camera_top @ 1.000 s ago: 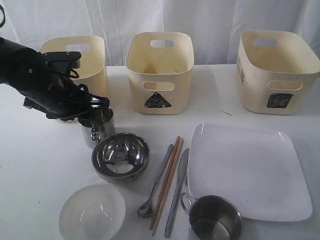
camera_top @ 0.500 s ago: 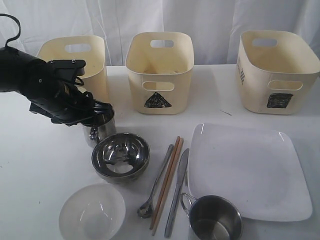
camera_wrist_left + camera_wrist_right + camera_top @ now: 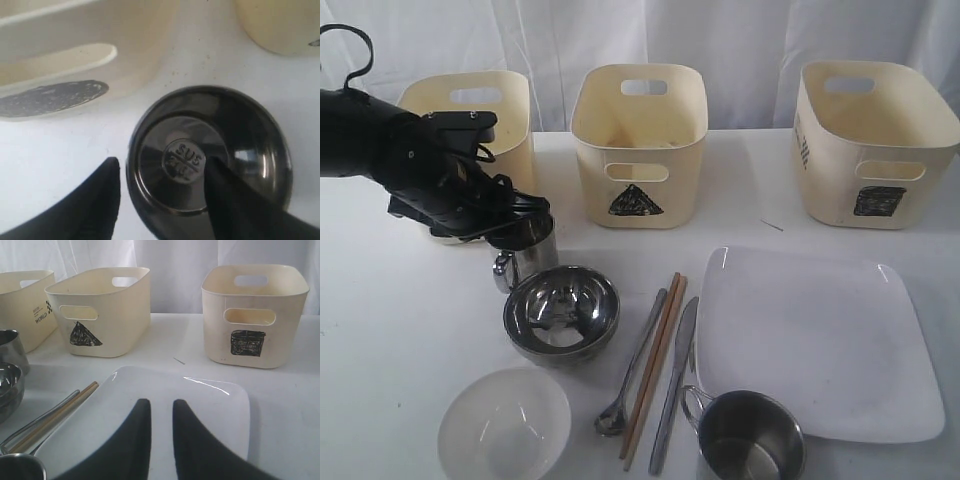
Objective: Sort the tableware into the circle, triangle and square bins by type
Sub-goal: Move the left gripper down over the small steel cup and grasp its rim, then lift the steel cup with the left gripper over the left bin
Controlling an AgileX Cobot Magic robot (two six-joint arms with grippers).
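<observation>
My left gripper stands open over a steel mug, one finger inside it and one outside, the wall between them. This mug stands in front of the circle bin. The triangle bin and the square bin stand further right. A steel bowl, white bowl, spoon, chopsticks, knife, white square plate and a second mug lie in front. My right gripper hovers over the plate, narrowly open and empty.
A white curtain hangs behind the bins. The steel bowl sits close against the mug under my left gripper. The arm's black body covers part of the circle bin's front in the exterior view.
My left arm has shifted a little right over the mug. The mug has shifted a little right and turned, and everything else stands as before.
</observation>
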